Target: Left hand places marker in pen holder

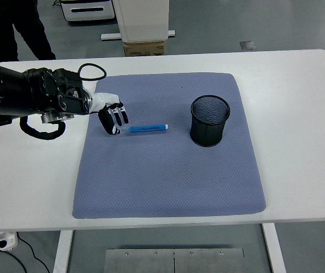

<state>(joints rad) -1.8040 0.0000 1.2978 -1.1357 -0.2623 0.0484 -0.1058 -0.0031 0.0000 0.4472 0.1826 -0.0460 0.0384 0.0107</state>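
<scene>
A blue marker (145,129) lies flat on the blue-grey mat (168,170), its pale end pointing left. My left hand (112,116) hovers at the mat's left edge, just left of the marker's pale tip, fingers spread and pointing down, holding nothing. A black mesh pen holder (210,120) stands upright on the right half of the mat, well to the right of the marker. The right arm does not show.
The mat covers the middle of the white table (299,114). A person in dark clothes (14,23) stands beyond the table's far left corner. A cardboard box and white furniture (142,25) sit on the floor behind the table.
</scene>
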